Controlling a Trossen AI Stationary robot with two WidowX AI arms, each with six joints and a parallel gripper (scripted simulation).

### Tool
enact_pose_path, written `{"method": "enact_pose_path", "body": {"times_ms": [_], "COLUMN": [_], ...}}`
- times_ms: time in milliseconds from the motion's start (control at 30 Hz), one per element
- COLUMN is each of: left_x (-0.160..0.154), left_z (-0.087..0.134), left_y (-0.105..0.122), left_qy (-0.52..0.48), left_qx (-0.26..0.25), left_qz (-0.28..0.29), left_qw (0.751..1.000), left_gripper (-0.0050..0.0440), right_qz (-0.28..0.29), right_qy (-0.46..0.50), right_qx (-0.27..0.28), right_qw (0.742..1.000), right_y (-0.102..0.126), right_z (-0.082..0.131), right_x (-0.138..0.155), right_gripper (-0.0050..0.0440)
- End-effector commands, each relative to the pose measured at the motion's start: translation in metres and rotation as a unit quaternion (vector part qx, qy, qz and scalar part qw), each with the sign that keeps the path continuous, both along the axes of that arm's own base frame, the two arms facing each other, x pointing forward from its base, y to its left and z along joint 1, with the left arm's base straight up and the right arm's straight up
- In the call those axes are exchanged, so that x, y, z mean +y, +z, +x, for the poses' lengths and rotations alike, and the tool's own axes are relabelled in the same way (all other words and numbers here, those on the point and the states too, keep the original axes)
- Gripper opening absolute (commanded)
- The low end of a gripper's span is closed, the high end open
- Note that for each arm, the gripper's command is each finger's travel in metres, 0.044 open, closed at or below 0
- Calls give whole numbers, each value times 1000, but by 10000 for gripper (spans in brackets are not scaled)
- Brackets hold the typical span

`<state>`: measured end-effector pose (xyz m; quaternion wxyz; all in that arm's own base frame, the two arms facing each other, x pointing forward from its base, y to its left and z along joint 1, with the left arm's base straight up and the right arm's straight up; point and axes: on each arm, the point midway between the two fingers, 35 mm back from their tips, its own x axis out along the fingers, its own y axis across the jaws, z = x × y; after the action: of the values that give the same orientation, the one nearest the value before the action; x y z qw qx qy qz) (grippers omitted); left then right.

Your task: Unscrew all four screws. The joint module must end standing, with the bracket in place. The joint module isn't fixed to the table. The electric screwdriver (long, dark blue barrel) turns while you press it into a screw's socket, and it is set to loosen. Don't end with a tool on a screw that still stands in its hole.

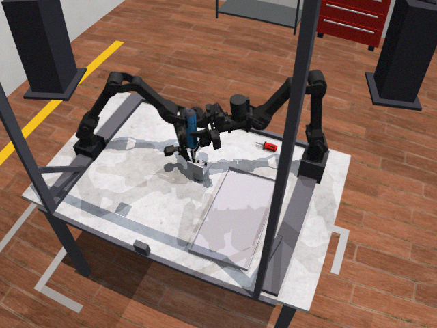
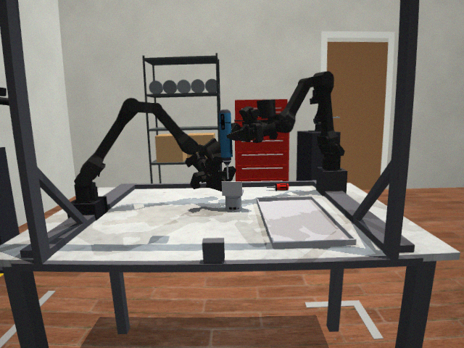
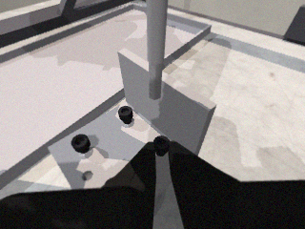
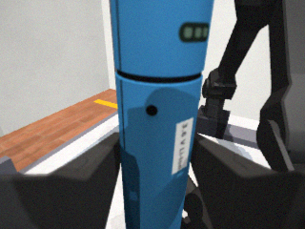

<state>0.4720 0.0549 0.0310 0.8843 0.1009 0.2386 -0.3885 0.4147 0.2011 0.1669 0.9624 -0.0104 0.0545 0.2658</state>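
The joint module (image 1: 200, 178) (image 2: 233, 203) stands upright with the grey bracket (image 1: 195, 169) (image 2: 232, 188) (image 3: 176, 114) on top. My left gripper (image 3: 161, 148) is shut on a black screw by its head; whether the screw is clear of its hole cannot be told. Two more screws stand on the bracket, one screw (image 3: 126, 114) near the wall and another screw (image 3: 80, 142) beside it. The fingers hide part of the bracket. My right gripper (image 4: 154, 138) (image 2: 229, 136) is shut on the blue electric screwdriver (image 1: 190, 131) (image 2: 225, 142), upright, its bit (image 3: 156, 43) above the held screw.
A red hand screwdriver (image 1: 270, 146) (image 2: 282, 186) lies on the table behind the tray. The shallow tray (image 1: 243, 201) (image 2: 296, 217) (image 3: 62, 95) lies beside the module. Both arms are close together over the module. Frame posts stand at the table's sides.
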Motion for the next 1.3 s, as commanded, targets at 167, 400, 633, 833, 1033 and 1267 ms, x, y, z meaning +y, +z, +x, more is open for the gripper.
{"method": "enact_pose_path", "body": {"times_ms": [167,400,633,833,1033,1267], "left_x": [4,13,36,43,48,46], "left_z": [0,-9,-24,-35,-40,-39], "left_y": [23,29,50,36,11,-10], "left_qy": [-3,-3,-3,16,50,80], "left_qx": [-24,-23,-31,-10,8,9], "left_qz": [9,9,14,25,41,39], "left_qw": [1000,1000,999,1000,998,996], "left_gripper": [113,113,113,233,353,385], "right_qz": [16,16,16,16,16,16], "right_qy": [2,2,2,2,2,2], "right_qx": [-32,-32,-32,-32,-32,-32], "right_qw": [999,999,999,999,999,999], "right_y": [29,29,29,29,29,29], "right_z": [1,1,1,1,1,1], "right_x": [2,2,2,2,2,2], "right_gripper": [160,160,160,160,160,160]}}
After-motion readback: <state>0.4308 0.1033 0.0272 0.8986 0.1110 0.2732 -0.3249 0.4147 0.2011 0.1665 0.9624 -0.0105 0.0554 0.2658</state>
